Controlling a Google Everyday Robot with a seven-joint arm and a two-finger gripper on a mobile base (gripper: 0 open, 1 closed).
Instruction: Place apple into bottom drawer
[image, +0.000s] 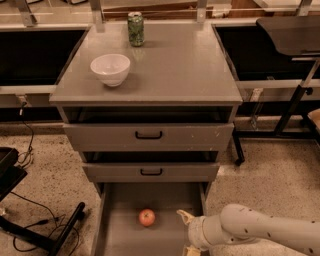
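Observation:
The apple (147, 217) is small, round and red-orange. It lies on the floor of the bottom drawer (120, 220), a long grey tray pulled out at the foot of the cabinet. My gripper (188, 233) is at the drawer's right side, to the right of the apple and apart from it. Its fingers are spread wide, one fingertip (183, 215) up and the other at the frame's bottom edge. It holds nothing.
A white bowl (110, 68) and a green soda can (135, 29) stand on the cabinet top (180, 65). Of the two upper drawers with black handles (148, 135), the top one is partly open and the other is shut. Cables and a black stand leg (65, 227) lie on the floor at the left.

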